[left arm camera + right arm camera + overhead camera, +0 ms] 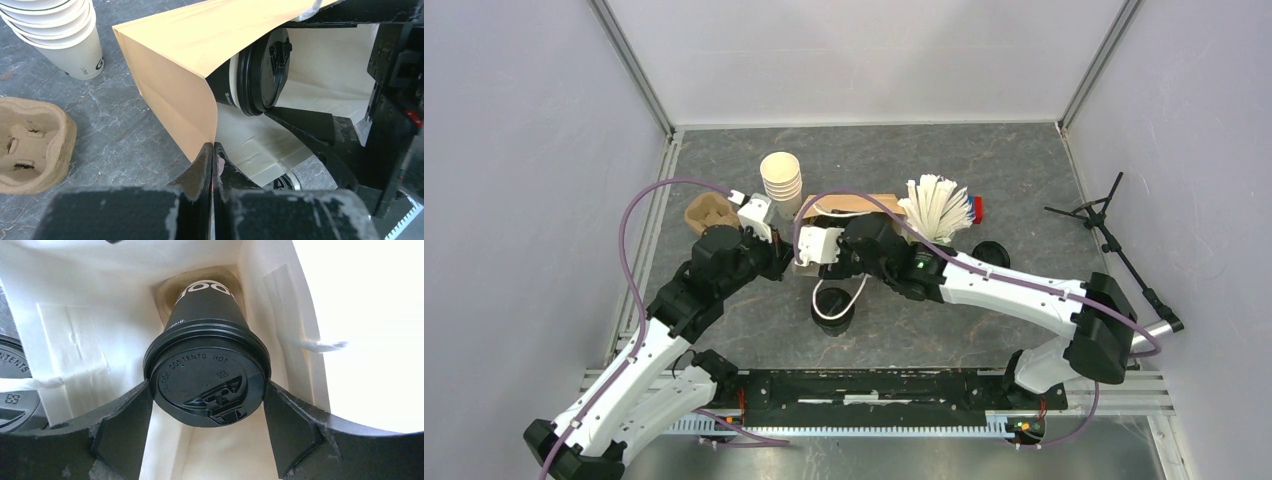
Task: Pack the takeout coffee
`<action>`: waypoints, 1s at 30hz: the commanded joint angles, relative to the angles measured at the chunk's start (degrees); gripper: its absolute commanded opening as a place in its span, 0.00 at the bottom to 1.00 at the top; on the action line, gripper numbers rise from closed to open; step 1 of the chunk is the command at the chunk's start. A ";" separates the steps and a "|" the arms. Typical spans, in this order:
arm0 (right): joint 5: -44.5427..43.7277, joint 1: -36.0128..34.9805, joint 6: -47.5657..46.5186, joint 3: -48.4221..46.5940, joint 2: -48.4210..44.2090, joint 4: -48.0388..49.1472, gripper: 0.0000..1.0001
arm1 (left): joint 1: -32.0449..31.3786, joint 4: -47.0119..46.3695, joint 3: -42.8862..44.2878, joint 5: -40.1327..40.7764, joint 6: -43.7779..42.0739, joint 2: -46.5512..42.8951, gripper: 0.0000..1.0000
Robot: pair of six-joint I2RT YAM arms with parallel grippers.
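Top view: a brown paper bag (854, 203) stands upright mid-desk, with one lidded cup (832, 305) standing toward the near edge. Left wrist: the left gripper (213, 152) is pinched closed on the bag's edge. Right wrist: the right gripper (207, 387) clasps the other lidded cup (205, 305) inside the bag, a finger on either side of its lid.
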State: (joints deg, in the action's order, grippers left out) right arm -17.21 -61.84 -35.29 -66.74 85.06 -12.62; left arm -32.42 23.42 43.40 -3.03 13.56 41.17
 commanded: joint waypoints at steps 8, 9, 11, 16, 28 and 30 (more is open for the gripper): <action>5.04 0.16 -1.10 -2.61 6.00 8.81 0.77 | 0.23 -3.11 -0.77 -1.23 0.49 -0.11 0.02; 4.79 0.19 -1.10 -2.59 6.84 9.37 0.77 | 0.26 -3.28 -0.70 -1.36 0.65 -0.02 0.02; 2.24 0.17 -0.61 -3.38 8.63 9.29 0.77 | 0.26 -3.38 -0.53 -1.38 0.92 0.22 0.02; -4.52 0.25 1.08 -4.67 10.23 5.93 0.77 | 0.26 -3.54 -0.11 -0.76 1.27 0.58 0.02; -4.12 0.49 3.09 -3.69 5.48 4.21 0.76 | 0.26 -2.86 -0.66 0.91 1.56 -0.02 0.02; -3.86 0.53 3.89 -2.32 2.96 4.79 0.76 | 0.26 -2.79 -0.93 1.02 1.55 -0.27 0.02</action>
State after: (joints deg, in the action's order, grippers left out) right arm -21.80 -61.73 -33.63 -69.04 94.19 -9.67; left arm -31.97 22.55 42.74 -2.44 13.63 41.85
